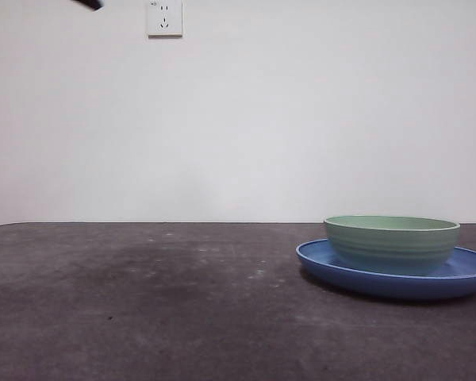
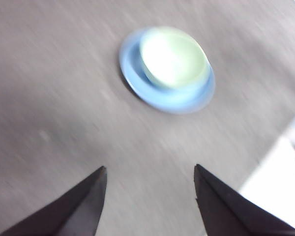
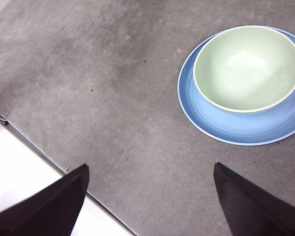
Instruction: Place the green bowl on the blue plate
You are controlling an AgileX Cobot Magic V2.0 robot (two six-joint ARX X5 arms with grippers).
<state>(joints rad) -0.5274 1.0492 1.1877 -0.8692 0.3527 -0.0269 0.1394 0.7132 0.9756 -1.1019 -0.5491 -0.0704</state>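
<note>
The blue plate [image 1: 460, 278] has a smooth, glossy glazed look, with a soft sheen along its raised rim. The green bowl [image 1: 392, 244] looks smooth with a duller satin finish, faint ridges ringing its outside. The counter [image 1: 143, 302] is matt, dark grey and mottled, slightly rough.

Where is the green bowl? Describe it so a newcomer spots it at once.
Look across the dark grey table to the side away from the wall socket. There lies the wide, shallow blue plate, and the green bowl sits upright on it. The bowl is pale mint, faintly ridged, empty, narrower and taller than the plate.
</note>
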